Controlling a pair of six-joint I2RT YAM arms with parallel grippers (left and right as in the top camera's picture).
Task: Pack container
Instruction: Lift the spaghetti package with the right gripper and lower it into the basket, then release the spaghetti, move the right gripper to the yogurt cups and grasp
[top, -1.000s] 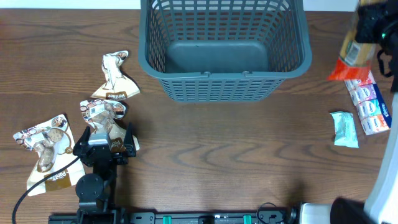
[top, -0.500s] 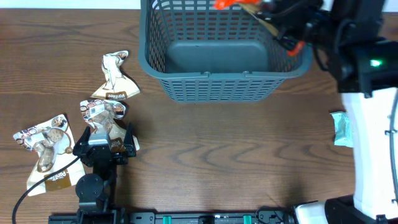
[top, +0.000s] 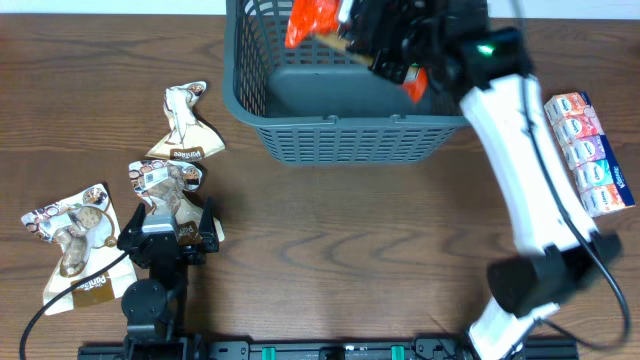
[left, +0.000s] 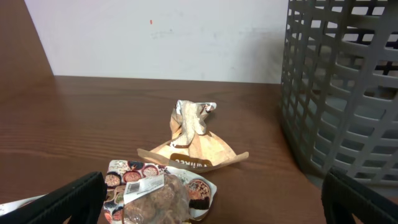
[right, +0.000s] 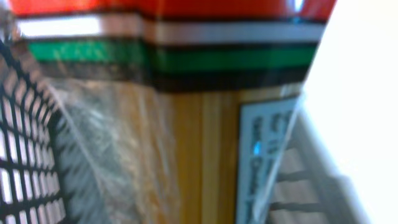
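The container (top: 350, 140) is a dark grey mesh basket at the top centre; it also shows in the left wrist view (left: 348, 93). My right gripper (top: 385, 45) is over the basket's inside, shut on a long pasta packet (top: 312, 22) with an orange-red end. That packet (right: 205, 155) fills the right wrist view, with basket mesh beside it. My left gripper (top: 167, 228) rests low at the left, open, its fingers either side of a cookie packet (top: 165, 180) (left: 155, 199) without closing on it.
A crumpled brown cookie packet (top: 185, 125) (left: 193, 143) lies left of the basket. Another cookie packet (top: 75, 240) lies at the far left. A strip of tissue packs (top: 590, 155) lies at the right edge. My right arm crosses the table's right half.
My right arm has swung left from the table's right edge, carrying the pasta packet to above the basket. The left arm has not moved.
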